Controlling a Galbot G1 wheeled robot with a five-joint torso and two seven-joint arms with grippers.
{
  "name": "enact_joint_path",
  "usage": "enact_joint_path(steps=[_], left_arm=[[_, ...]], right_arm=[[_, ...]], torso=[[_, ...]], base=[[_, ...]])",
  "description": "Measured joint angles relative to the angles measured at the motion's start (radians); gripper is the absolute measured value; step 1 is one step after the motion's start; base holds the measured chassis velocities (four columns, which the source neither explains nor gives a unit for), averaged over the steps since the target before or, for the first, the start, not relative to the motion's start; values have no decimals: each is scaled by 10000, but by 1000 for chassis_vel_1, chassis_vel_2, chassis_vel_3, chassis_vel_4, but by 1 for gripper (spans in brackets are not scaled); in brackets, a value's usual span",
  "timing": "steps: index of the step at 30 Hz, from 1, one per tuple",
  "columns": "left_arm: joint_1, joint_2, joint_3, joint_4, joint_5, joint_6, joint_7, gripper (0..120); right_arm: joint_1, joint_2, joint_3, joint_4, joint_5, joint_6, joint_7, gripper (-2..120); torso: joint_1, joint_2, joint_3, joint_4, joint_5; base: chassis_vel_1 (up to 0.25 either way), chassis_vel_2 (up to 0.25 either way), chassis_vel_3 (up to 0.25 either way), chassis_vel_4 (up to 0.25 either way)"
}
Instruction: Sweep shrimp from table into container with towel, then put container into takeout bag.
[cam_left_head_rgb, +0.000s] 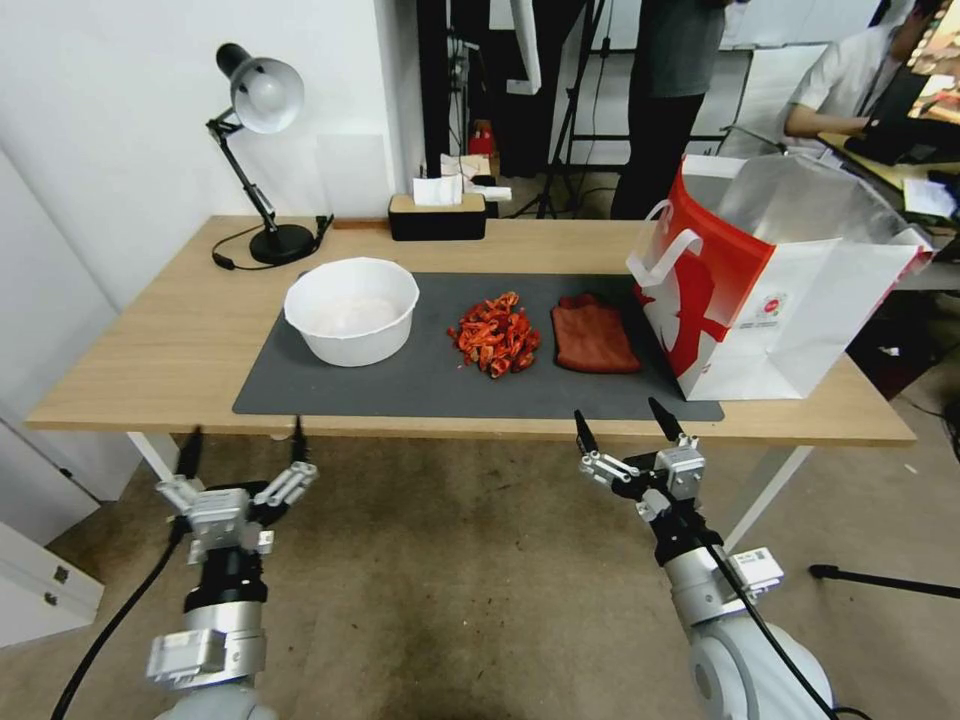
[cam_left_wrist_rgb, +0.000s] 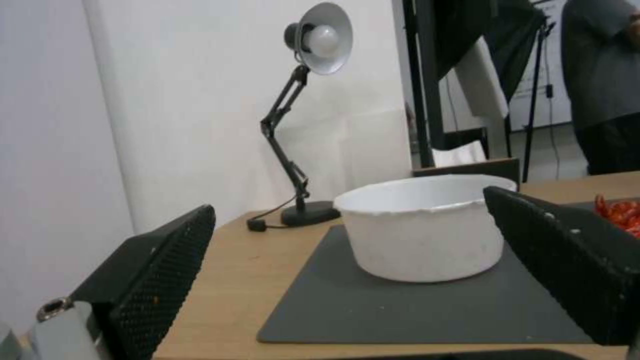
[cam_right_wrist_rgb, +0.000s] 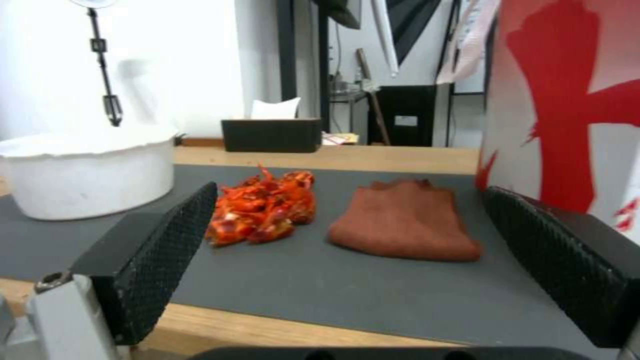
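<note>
Wood-topped table (cam_left_head_rgb: 150, 350) carries a grey mat (cam_left_head_rgb: 400, 385); on the mat the container (cam_left_head_rgb: 351, 310) sits left of the shrimp (cam_left_head_rgb: 495, 335), the towel (cam_left_head_rgb: 592, 337) just right of them, the takeout bag (cam_left_head_rgb: 770, 290) beyond. Left gripper (cam_left_head_rgb: 243, 445) and right gripper (cam_left_head_rgb: 622, 427) hover before the mat's near edge, both spread and empty.

Left wrist view: splayed fingers (cam_left_wrist_rgb: 160, 265) frame the container (cam_left_wrist_rgb: 423, 227).

Right wrist view: parted fingers (cam_right_wrist_rgb: 160, 245) frame the shrimp (cam_right_wrist_rgb: 263, 207) and towel (cam_right_wrist_rgb: 403, 220).

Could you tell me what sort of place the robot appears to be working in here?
Probably a lab or recording studio staged as a food-packing station: tripod stands rise behind the table, where a desk lamp stands unlit behind a dark mat holding shrimp and a takeout bag.
</note>
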Motion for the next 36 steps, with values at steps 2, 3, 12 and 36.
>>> enact_joint_path(steps=[2,3,12,36], left_arm=[[28,20,12,41,-29,-40,39,100],[49,33,30,54,-64,-53,74,100],[140,145,40,39,-131,-54,206,100],[-2732,4897,-211,1007,-3080,2651,2462,100]], right_arm=[[-16,-2,25,8,5,0,53,100],[-35,-4,44,29,6,-2,107,100],[-115,73,37,88,-9,-34,345,100],[-448,-136,142,273,58,-53,544,100]], torso=[[0,0,0,1,3],[1,-1,1,0,-2],[0,0,0,0,2],[-2,-1,1,-1,-8]], base=[[0,0,0,0],[0,0,0,0],[0,0,0,0],[0,0,0,0]])
